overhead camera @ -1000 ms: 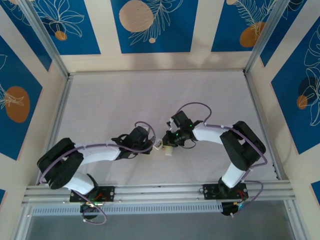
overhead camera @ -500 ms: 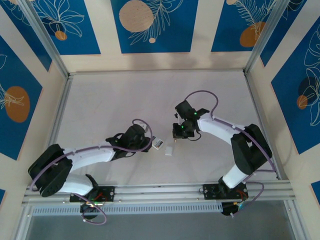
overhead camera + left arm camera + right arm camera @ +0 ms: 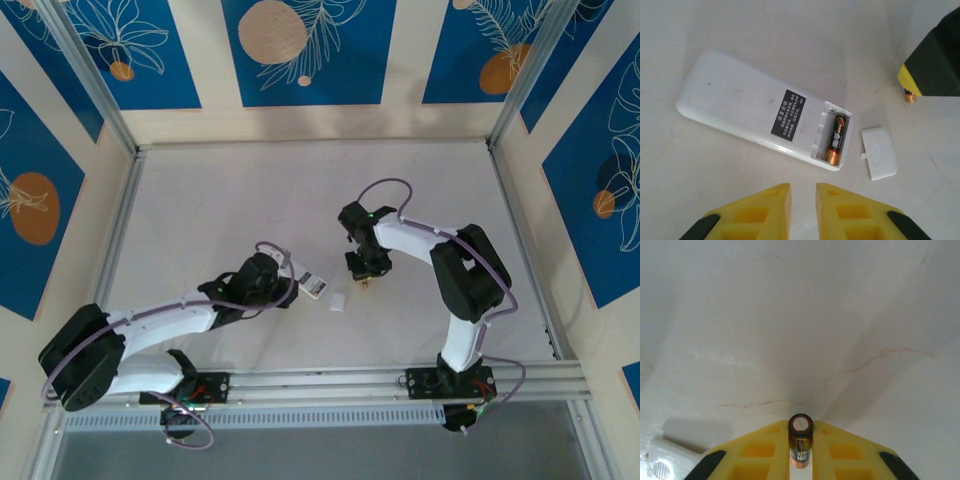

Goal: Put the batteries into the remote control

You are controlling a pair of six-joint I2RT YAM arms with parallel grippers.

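1. Left hand (image 3: 803, 200): yellow fingers (image 3: 771, 207) stand a narrow slit apart with nothing between them. In the left wrist view it hangs at 6 o'clock of the remote control (image 3: 755, 112), near its long side and not touching it.
2. The remote control lies flat on the white desk (image 3: 230, 200), back face up. Its long axis runs from 10 o'clock to 4 o'clock in that view. It has a dark label at mid-body, and the battery bay at the 4 o'clock end is uncovered.
3. The seated battery (image 3: 836, 138) lies in the bay, in the slot nearer the end of the handset, with its copper-coloured end toward 6 o'clock (the slot at its 9 o'clock side shows bare white plastic).
4. The bay cover (image 3: 879, 152) is a small white piece lying flat on the desk at 3 o'clock of the bay, just beside the handset and apart from it.
5. Right hand (image 3: 365, 268): clamped on the free battery (image 3: 800, 440), which stands on end between the yellow fingers, its round end face toward the right wrist camera.
6. In the top view the right hand sits at 2 o'clock of the remote control, near it but apart. In the left wrist view it shows at 2 o'clock, with the battery's copper tip poking out below it (whether the tip touches the desk I cannot tell).
7. In the top view the left hand is at 9 o'clock of the remote control, and the bay cover is at 4 o'clock of it.
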